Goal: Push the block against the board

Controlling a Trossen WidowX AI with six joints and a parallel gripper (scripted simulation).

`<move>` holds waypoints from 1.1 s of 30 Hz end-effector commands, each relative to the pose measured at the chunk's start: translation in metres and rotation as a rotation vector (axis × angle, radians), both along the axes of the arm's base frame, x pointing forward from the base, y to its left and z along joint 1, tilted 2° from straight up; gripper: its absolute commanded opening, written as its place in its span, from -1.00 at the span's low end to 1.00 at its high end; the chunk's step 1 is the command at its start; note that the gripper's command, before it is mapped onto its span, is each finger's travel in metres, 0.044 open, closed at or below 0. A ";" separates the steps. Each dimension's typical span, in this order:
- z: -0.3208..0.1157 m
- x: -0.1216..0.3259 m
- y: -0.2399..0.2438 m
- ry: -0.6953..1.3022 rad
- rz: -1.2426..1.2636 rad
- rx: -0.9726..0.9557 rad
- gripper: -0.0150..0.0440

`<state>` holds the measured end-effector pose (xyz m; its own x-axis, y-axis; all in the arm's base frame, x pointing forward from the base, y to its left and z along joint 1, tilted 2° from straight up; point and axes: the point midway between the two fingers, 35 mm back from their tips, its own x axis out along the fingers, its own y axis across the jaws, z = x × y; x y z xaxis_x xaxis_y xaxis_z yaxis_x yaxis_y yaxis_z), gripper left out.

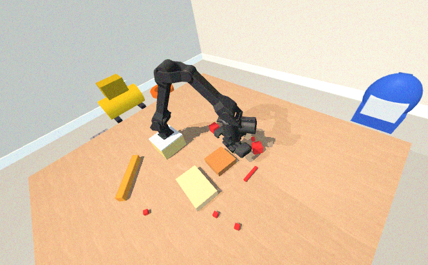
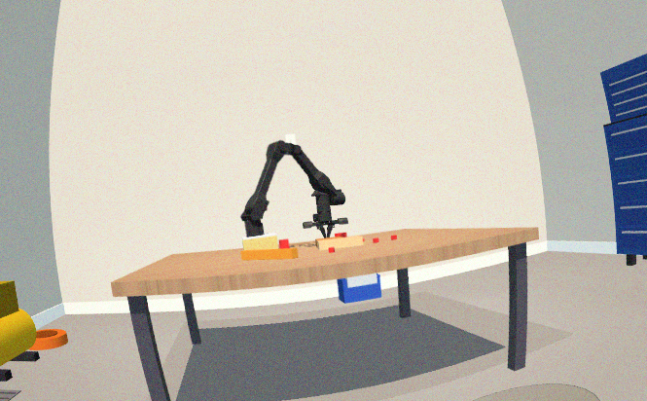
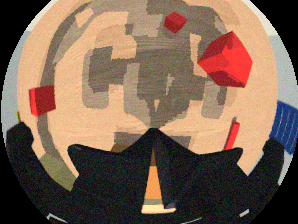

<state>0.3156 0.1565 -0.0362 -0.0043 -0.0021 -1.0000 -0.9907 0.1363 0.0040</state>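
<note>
The square block [image 1: 220,160] [image 3: 152,185] is orange and lies flat near the table's middle; the pale yellow board hides it in the exterior view. The board [image 1: 197,187] [image 2: 341,242] [image 3: 158,209] lies flat in front of the block in the top view. A narrow shadowed gap separates the block's near side from the board's long side, and these two sides look roughly parallel. My gripper [image 2: 326,236] [image 3: 153,131] is shut and empty, pointing down low over the table at the block's far side, away from the board. Whether the fingertips touch the block is hidden.
A large red cube [image 1: 257,147] [image 3: 227,60] and a small one [image 1: 253,138] [image 3: 175,22] are beside the gripper. Another red cube [image 1: 214,127] [image 3: 42,100] is behind it. A red rod [image 1: 250,173] lies right of the block, an amber bar [image 1: 129,177] left of the board.
</note>
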 end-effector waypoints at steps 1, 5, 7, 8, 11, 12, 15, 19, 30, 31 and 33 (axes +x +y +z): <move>-0.001 0.000 -0.002 -0.004 0.005 0.000 -0.49; -0.001 0.000 -0.005 -0.004 0.005 0.000 -0.49; -0.001 0.000 -0.007 -0.004 0.005 0.000 -0.49; -0.001 0.000 -0.008 -0.004 0.005 0.000 -0.49; -0.001 0.000 -0.011 -0.004 0.005 -0.001 -0.49; -0.001 0.000 -0.011 -0.004 0.005 -0.001 -0.49; -0.001 0.000 -0.014 -0.004 0.005 -0.001 -0.49; -0.001 0.000 -0.018 -0.004 0.005 -0.001 -0.49; -0.001 -0.001 -0.027 -0.004 0.005 -0.002 -0.49; -0.001 -0.001 -0.028 -0.004 0.005 -0.003 -0.49; -0.001 -0.002 -0.030 -0.004 0.005 -0.003 -0.49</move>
<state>0.3173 0.1331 -0.0346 0.0083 0.0044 -1.0000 -0.9912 0.1322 -0.0076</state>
